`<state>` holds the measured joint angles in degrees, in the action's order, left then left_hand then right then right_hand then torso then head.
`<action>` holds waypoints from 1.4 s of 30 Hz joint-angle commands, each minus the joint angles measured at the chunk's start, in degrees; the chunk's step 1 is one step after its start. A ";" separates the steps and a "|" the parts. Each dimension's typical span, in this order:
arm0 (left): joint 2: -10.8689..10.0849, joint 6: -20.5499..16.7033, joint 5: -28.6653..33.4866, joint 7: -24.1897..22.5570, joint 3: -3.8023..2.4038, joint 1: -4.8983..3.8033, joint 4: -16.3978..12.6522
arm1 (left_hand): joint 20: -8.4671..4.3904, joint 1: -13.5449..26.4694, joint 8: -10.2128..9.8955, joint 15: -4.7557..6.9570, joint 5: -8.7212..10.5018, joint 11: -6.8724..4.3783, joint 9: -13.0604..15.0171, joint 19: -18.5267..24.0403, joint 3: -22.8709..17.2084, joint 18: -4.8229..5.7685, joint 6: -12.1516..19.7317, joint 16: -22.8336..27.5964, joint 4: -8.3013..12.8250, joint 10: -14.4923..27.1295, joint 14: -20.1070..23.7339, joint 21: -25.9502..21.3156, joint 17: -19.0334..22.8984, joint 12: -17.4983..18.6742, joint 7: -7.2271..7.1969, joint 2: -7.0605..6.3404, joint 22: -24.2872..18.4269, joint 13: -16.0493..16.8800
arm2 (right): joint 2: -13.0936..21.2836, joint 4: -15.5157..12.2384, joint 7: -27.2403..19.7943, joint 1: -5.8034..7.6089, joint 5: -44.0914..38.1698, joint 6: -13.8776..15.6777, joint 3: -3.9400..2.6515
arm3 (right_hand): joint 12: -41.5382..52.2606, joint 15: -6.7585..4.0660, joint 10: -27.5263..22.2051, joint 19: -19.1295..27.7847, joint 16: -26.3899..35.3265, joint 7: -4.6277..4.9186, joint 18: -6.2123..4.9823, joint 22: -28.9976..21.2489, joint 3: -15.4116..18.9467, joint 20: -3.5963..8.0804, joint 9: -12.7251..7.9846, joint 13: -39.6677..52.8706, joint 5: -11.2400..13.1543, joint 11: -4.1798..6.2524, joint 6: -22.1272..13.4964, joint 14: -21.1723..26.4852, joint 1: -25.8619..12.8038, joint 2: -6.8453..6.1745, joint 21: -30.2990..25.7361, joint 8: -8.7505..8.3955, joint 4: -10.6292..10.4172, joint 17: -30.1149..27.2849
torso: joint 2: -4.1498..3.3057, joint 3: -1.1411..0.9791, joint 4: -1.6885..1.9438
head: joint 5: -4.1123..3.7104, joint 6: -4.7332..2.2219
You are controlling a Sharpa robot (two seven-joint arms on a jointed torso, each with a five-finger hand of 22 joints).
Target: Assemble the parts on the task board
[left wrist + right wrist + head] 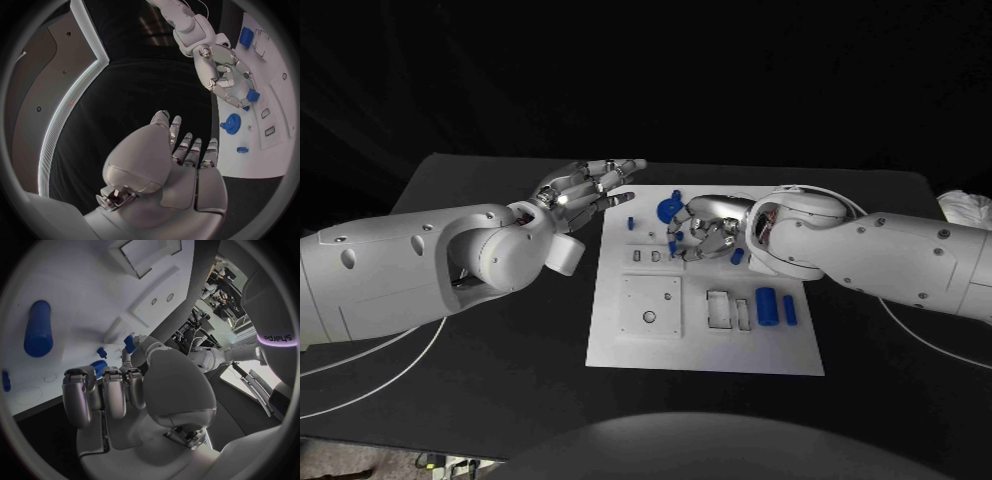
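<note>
A: Hands first, head view. Right hand (708, 230) hovers over the far middle of the task board (632, 350), fingers curled down around small blue parts; whether it actually pinches one, I cannot tell from this view. Left hand (589, 185) is off the board's far left corner, fingers straight and close together, holding nothing.

B: Loose parts?

A: Blue cylinder (766, 305) and a thinner blue piece (790, 310) lie flat on the near right of the board. Blue gear (669, 208) sits at the far edge.

B: Left wrist view?

A: Left hand flat, empty. Right hand's fingertips pinch a small blue block (252, 95) over the board, near the gear.

B: Right wrist view?

A: Fingers bent; a blue piece (129, 343) at the fingertips. Cylinder lies well apart.

B: Progress?

A: My judgement: early to middle. Several parts lie unseated.
</note>
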<state>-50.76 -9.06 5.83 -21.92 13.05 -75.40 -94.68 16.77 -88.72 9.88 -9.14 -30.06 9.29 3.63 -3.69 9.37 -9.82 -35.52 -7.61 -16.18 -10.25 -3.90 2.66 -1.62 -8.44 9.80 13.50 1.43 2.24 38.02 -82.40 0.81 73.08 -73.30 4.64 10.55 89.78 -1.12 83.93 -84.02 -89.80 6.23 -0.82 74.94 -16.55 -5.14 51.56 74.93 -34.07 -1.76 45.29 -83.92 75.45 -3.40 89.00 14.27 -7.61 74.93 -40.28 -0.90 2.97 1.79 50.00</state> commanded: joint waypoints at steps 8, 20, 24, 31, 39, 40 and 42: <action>0.26 1.26 -0.19 -0.34 -0.04 0.00 0.04 | -0.02 -0.04 0.27 -0.17 -0.31 0.15 0.03 -0.37 -0.28 -0.10 0.30 -0.37 -0.15 -0.29 0.19 0.38 -0.06 -0.22 0.64 -0.29 0.09 0.07 | -0.24 0.62 1.62 -0.66 -2.59 0.51 0.01 | 0.22 0.48 6.07 -4.00 -0.20 0.52 0.15 14.17 -0.52 -0.44 -0.51 15.07 0.72 -0.61 0.21 -6.08 -0.68 -0.07 -0.94 -0.36 0.11 15.07 | 0.09 0.00 -0.12 | 0.07 0.00; 0.46 1.46 -0.19 -0.14 -0.04 0.13 0.17 | -0.02 -0.04 0.27 -0.17 -0.31 0.15 0.03 -0.37 -0.28 -0.10 0.30 -0.37 -0.15 -0.29 0.19 0.38 -0.06 -0.22 0.64 -0.29 0.09 0.07 | -0.32 1.03 1.52 -0.96 -2.80 0.81 0.02 | 0.22 0.56 6.07 -3.86 -0.20 0.62 0.10 14.11 -0.71 -0.56 -0.95 15.07 1.11 -0.65 0.17 -6.08 -0.73 -0.05 -1.08 -0.60 0.32 15.07 | 0.07 0.06 -0.12 | -0.14 0.00; 0.53 1.51 -0.19 -0.07 -0.04 0.15 0.19 | -0.01 -0.03 0.25 -0.20 -0.32 0.18 0.02 -0.40 -0.32 -0.09 0.39 -0.42 -0.17 -0.24 0.17 0.40 -0.07 -0.20 0.67 -0.25 0.10 0.06 | -0.35 1.22 1.44 -0.98 -2.83 0.74 0.02 | 0.22 0.57 6.07 -3.71 -0.20 0.63 0.05 14.04 -0.77 -0.60 -1.15 15.07 1.38 -0.63 0.12 -6.08 -0.79 -0.05 -1.23 -0.72 0.41 15.07 | 0.02 0.00 -0.05 | -0.08 0.00; 0.41 1.64 -0.19 0.37 -0.04 0.16 0.19 | -0.01 -0.03 0.25 -0.20 -0.32 0.18 0.02 -0.40 -0.32 -0.09 0.39 -0.42 -0.17 -0.24 0.17 0.40 -0.07 -0.20 0.67 -0.25 0.10 0.06 | -0.37 1.60 1.24 -1.01 -2.85 0.42 0.02 | 0.22 0.55 6.07 -3.53 -0.20 0.65 -0.01 13.96 -0.81 -0.64 -1.52 15.07 1.66 -0.55 -0.22 -6.08 -0.94 -0.20 -1.41 -1.03 0.56 15.07 | 0.02 0.01 -0.07 | -0.09 0.00; 0.42 1.75 -0.19 0.71 -0.04 0.16 0.20 | -0.01 -0.02 0.25 -0.21 -0.32 0.19 0.02 -0.40 -0.33 -0.09 0.40 -0.45 -0.17 -0.24 0.16 0.40 -0.08 -0.21 0.67 -0.25 0.10 0.06 | -0.50 1.77 1.00 -1.03 -2.85 -0.13 0.02 | 0.22 0.54 6.07 -3.33 -0.20 0.69 -0.08 13.87 -0.79 -0.67 -1.95 15.07 2.11 -0.54 -0.52 -6.08 -1.22 -0.37 -1.61 -1.34 0.66 15.07 | 0.04 0.02 -0.06 | -0.10 0.00; 0.41 1.77 -0.19 0.77 -0.04 0.16 0.19 | -0.01 -0.02 0.25 -0.24 -0.33 0.21 0.02 -0.42 -0.35 -0.08 0.42 -0.52 -0.17 -0.24 0.14 0.41 -0.09 -0.23 0.68 -0.24 0.11 0.06 | -0.51 1.80 0.96 -1.03 -2.86 -0.21 0.02 | 0.22 0.54 6.07 -3.31 -0.20 0.70 -0.08 13.87 -0.79 -0.67 -2.05 15.07 2.24 -0.54 -0.62 -6.08 -1.27 -0.40 -1.63 -1.42 0.69 15.07 | 0.04 0.02 -0.06 | -0.07 0.00; 0.38 1.79 -0.20 0.86 -0.04 0.16 0.18 | -0.01 -0.02 0.25 -0.24 -0.33 0.21 0.02 -0.42 -0.35 -0.08 0.42 -0.52 -0.17 -0.24 0.14 0.41 -0.09 -0.23 0.68 -0.24 0.11 0.06 | -0.51 1.84 0.94 -1.03 -2.86 -0.29 0.02 | 0.22 0.53 6.07 -3.28 -0.20 0.70 -0.09 13.85 -0.80 -0.68 -2.21 15.07 2.48 -0.53 -0.76 -6.08 -1.33 -0.43 -1.66 -1.55 0.75 15.07 | 0.04 0.01 -0.06 | -0.05 0.00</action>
<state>-50.43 -8.48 5.83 -21.19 13.05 -75.22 -94.39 16.77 -88.72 9.88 -9.14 -30.06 9.29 3.63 -3.69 9.21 -9.82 -35.31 -7.84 -16.34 -10.25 -3.91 2.88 -1.62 -8.44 10.01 13.50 1.48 2.23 37.56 -80.61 1.99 72.16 -75.39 5.45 10.52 89.78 -0.92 84.14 -84.03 -89.80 7.05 -0.82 74.91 -17.18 -5.54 49.40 74.91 -31.71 -1.95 44.93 -84.13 74.47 -3.79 87.69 12.84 -6.96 74.90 -40.25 -0.90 2.91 1.71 50.01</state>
